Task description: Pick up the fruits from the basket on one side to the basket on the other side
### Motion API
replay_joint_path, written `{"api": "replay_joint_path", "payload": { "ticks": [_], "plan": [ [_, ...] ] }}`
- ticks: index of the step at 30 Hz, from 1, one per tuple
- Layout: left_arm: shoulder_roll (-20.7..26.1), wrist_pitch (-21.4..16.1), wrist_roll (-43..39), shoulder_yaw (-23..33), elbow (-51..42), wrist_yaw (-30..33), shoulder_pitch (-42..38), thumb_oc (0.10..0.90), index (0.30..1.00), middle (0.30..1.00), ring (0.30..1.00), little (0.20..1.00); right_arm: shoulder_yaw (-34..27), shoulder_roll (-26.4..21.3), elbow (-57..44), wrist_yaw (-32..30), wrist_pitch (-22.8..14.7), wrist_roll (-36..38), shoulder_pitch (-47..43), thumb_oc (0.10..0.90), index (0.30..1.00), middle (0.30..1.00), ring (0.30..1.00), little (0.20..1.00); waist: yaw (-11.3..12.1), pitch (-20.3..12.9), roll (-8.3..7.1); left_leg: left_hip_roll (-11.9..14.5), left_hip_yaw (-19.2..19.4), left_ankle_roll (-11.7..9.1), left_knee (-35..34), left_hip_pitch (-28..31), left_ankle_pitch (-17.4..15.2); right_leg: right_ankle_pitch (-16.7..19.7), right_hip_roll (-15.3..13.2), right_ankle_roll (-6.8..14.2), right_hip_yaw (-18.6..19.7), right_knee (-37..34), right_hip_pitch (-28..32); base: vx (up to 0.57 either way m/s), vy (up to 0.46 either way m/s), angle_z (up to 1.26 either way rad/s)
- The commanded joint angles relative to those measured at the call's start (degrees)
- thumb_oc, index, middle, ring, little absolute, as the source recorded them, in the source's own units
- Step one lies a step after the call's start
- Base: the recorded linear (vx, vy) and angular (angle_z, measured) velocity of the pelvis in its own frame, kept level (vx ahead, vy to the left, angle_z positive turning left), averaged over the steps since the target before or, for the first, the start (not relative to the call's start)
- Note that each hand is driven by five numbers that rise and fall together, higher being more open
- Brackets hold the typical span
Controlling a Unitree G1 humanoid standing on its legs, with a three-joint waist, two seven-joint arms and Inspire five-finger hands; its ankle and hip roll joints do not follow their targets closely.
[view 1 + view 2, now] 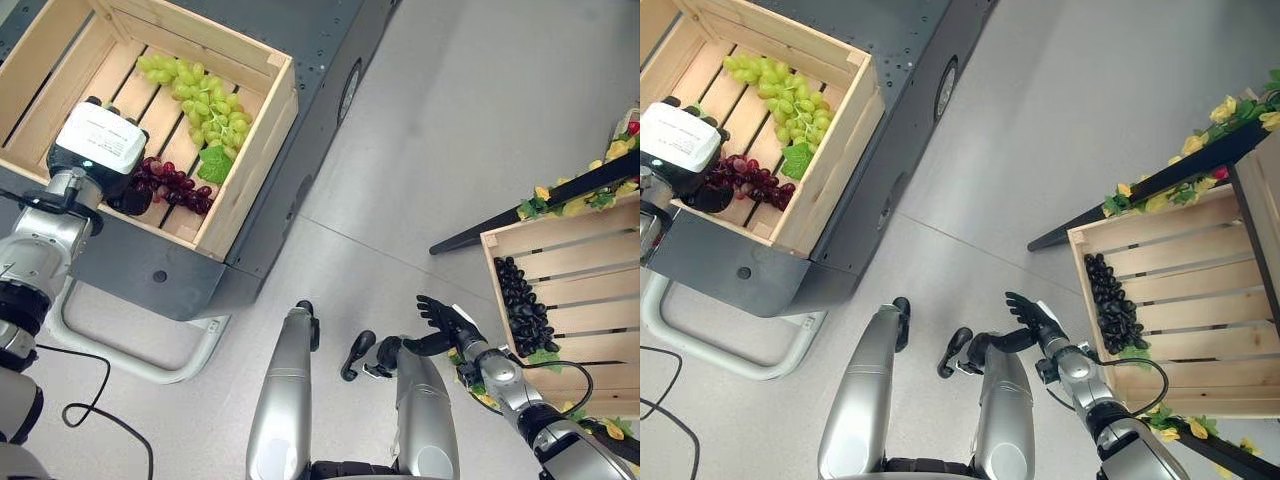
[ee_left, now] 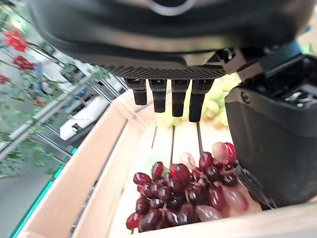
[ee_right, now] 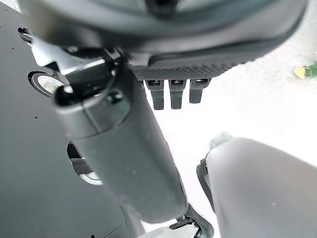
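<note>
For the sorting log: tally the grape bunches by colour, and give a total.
Green grape bunch: 1, in the left crate
Red grape bunch: 1, same crate, by the left hand
Black grape bunch: 1, in the right crate
Total: 3

left crate (image 1: 250, 160) cut off, left hand (image 1: 95, 145) fingers hidden behind wrist camera

Both eye views look steeply down from the head, sharing the left crate (image 1: 240, 170) and right crate (image 1: 1170, 330). The left wrist view peers closely along its hand (image 2: 168, 96) into what seems the left crate; the right wrist view faces the floor (image 3: 267, 104).
</note>
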Motion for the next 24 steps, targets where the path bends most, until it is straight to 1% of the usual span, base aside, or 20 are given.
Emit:
{"api": "replay_joint_path", "payload": {
  "ticks": [1, 2, 4, 5, 6, 8, 13, 16, 21, 24],
  "plan": [
    [7.18, -0.70, -2.68, 0.19, -0.42, -3.42, -1.61, 0.800, 0.900, 0.900, 0.900, 0.900, -3.19, -4.28, -1.77, 1.53, -4.41, 1.79, 2.18, 0.800, 0.900, 0.900, 0.900, 0.900, 1.30, -0.70, 0.29, -0.57, 2.42, 1.72, 0.17, 3.59, -7.57, 3.96, 0.52, 2.19, -0.33, -2.50, 2.55, 0.00, 0.000, 0.00],
    [7.29, -0.81, -2.83, -0.12, -0.55, -3.84, -1.95, 0.800, 0.900, 0.900, 0.900, 0.900, -3.25, -4.25, -1.78, 1.64, -4.48, 1.81, 2.20, 0.800, 0.900, 0.900, 0.900, 0.900, 1.30, -0.70, 0.25, -0.55, 2.41, 1.72, 0.15, 3.54, -7.56, 4.01, 0.52, 2.22, -0.35, -2.52, 2.47, 0.00, 0.000, 0.00],
    [7.46, -0.65, -4.41, -1.16, -1.10, -7.44, -3.00, 0.800, 0.900, 0.900, 0.900, 0.900, -3.38, -4.42, -2.26, 2.09, -4.75, 2.18, 2.30, 0.800, 0.900, 0.900, 0.900, 0.900, 1.25, -0.70, -0.01, -0.48, 2.29, 1.71, 0.31, 2.88, -7.68, 4.29, 0.51, 2.49, -0.52, -2.63, 1.86, 0.00, 0.000, 0.00],
    [7.47, -0.64, -4.43, -1.27, -1.11, -7.49, -3.12, 0.800, 0.900, 0.900, 0.900, 0.900, -3.41, -4.40, -2.26, 2.09, -4.75, 2.18, 2.30, 0.800, 0.900, 0.900, 0.900, 0.900, 1.28, -0.70, -0.03, -0.48, 2.29, 1.71, 0.32, 2.86, -7.68, 4.29, 0.51, 2.49, -0.52, -2.62, 1.84, 0.00, 0.000, 0.00],
    [7.73, -0.34, -6.16, -1.92, -1.69, -10.39, -3.74, 0.800, 0.900, 0.900, 0.900, 0.900, -3.42, -4.39, -2.69, 1.89, -4.94, 2.36, 2.52, 0.800, 0.900, 0.900, 0.900, 0.900, 1.23, -0.70, -0.14, -0.46, 2.28, 1.70, 0.15, 2.44, -7.56, 4.52, 0.50, 2.64, -0.66, -2.58, 1.23, 0.00, 0.000, 0.00],
    [7.73, -0.19, -6.55, -2.02, -1.82, -11.48, -3.87, 0.800, 0.900, 0.900, 0.900, 0.900, -3.53, -4.34, -3.11, 1.73, -4.81, 2.21, 2.66, 0.800, 0.900, 0.900, 0.900, 0.900, 1.17, -0.70, -0.19, -0.48, 2.30, 1.59, -0.02, 2.23, -7.44, 4.66, 0.52, 2.74, -0.68, -2.67, 0.93, 0.00, 0.000, 0.00],
    [7.14, -0.44, -7.04, -2.86, -0.97, -13.03, -4.51, 0.800, 0.900, 0.900, 0.900, 0.900, -3.66, -4.54, -3.24, 1.58, -5.20, 2.15, 2.90, 0.800, 0.900, 0.900, 0.900, 0.900, 0.89, -0.70, -0.35, -0.45, 2.19, 1.48, -0.42, 1.40, -7.19, 4.76, 0.40, 2.82, -0.68, -2.47, -0.33, 0.00, 0.000, 0.00],
    [6.82, 0.30, -7.57, -3.58, -1.52, -14.93, -4.99, 0.800, 0.900, 0.900, 0.900, 0.900, -3.67, -4.57, -3.13, 1.05, -5.54, 2.40, 2.84, 0.800, 0.900, 0.900, 0.900, 0.900, 0.84, -0.70, -0.40, -0.54, 2.02, 1.49, -0.11, 0.56, -7.19, 4.74, 0.36, 2.81, -0.78, -1.98, -1.27, 0.00, 0.000, 0.00],
    [6.18, 0.56, -5.04, -4.21, -0.90, -15.27, -5.53, 0.800, 0.900, 0.900, 0.900, 0.900, -4.07, -5.20, -3.78, 0.41, -5.83, 3.99, 2.79, 0.800, 0.900, 0.900, 0.900, 0.900, 0.68, -0.70, -0.83, -0.59, 1.74, 1.40, 0.59, -1.47, -7.13, 4.95, 0.28, 2.83, -1.14, -1.21, -3.29, -0.01, 0.008, 0.02],
    [5.38, 1.36, -3.50, -4.84, 0.38, -15.06, -6.19, 0.800, 0.900, 0.900, 0.900, 0.900, -4.19, -5.34, -4.31, -0.15, -6.07, 4.78, 2.85, 0.800, 0.900, 0.900, 0.900, 0.900, 0.47, -0.70, -1.21, -0.56, 1.50, 1.39, 1.21, -3.17, -7.16, 5.02, 0.24, 2.85, -1.27, -0.51, -5.00, 0.00, 0.000, 0.00]
  ]
}}
